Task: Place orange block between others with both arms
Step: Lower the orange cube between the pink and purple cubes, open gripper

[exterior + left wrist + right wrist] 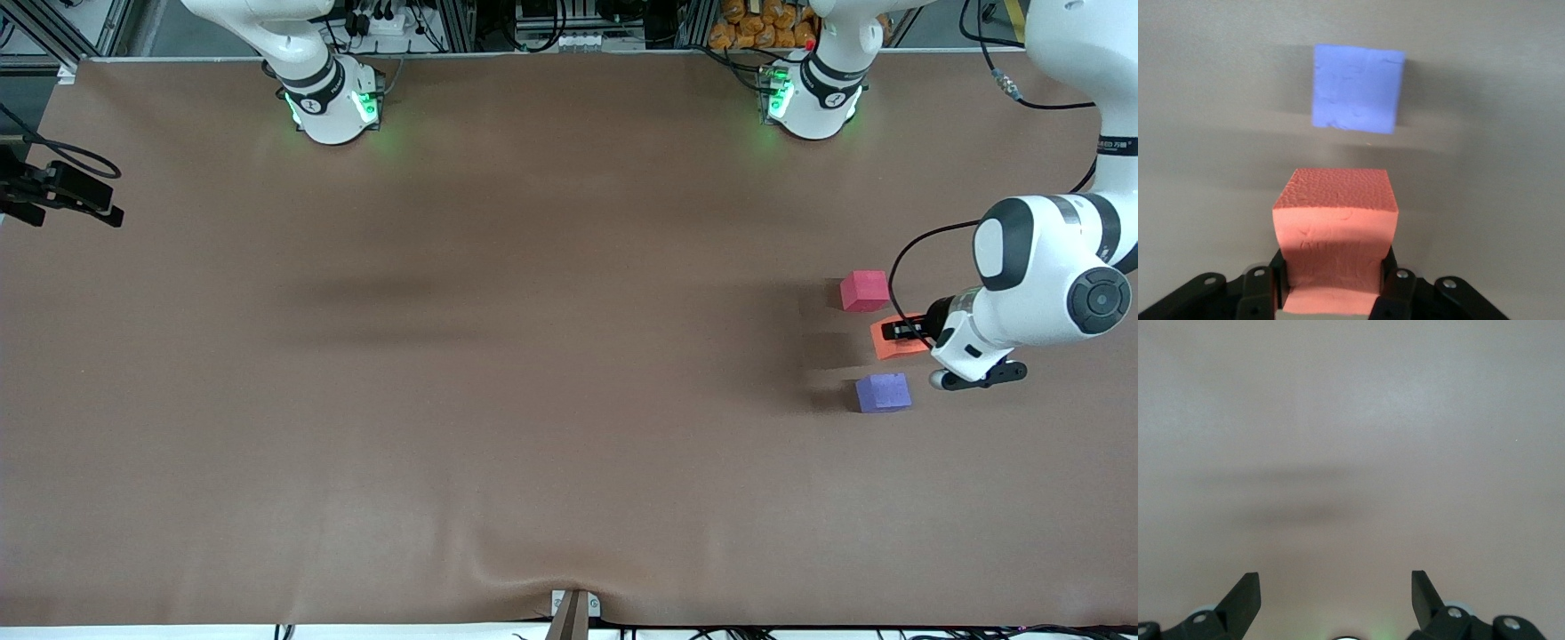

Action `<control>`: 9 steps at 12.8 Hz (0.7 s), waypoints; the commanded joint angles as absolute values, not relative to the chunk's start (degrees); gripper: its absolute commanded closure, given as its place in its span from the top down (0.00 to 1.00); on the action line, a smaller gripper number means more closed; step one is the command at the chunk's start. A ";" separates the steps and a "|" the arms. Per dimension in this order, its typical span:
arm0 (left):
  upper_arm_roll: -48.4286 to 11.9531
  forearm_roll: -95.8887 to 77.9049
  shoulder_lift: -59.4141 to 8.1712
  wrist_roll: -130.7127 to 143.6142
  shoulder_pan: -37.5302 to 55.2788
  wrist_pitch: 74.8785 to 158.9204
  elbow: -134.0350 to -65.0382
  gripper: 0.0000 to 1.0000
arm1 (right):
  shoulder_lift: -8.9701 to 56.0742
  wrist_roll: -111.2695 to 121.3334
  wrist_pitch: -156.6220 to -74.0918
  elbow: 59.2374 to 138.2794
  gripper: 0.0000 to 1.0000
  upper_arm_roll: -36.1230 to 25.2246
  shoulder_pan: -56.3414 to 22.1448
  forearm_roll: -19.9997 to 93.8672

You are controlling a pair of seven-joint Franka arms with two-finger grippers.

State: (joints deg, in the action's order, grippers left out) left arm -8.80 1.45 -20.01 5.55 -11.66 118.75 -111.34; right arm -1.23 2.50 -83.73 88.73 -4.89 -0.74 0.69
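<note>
Right end effector (1335,603): jaws spread wide, nothing held, over bare desk (444,356); you see this arm's black fingers at far left of front frame; arm waits.

Right side of front frame: pink cube (864,291) upper, purple cube (883,392) lower, well apart.

Orange block (893,339) hangs above gap between them, left end effector (905,331) clamped on it.

Your judgement: placement not yet done; lowering, release and retreat left.
</note>
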 commanded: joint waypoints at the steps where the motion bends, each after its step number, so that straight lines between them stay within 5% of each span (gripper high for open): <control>1: -9.76 2.55 -20.39 4.48 -12.48 122.78 -114.17 0.00 | -0.62 2.72 -82.88 87.54 1.00 -4.31 0.00 1.05; 9: -10.02 2.64 -22.76 3.34 -13.45 129.90 -117.33 0.04 | -0.62 2.81 -82.88 87.54 1.00 -4.31 -0.09 1.05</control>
State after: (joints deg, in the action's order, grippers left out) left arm -9.12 1.45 -22.53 4.12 -12.80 128.21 -116.45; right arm -1.16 2.51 -83.73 88.73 -4.83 -0.74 0.69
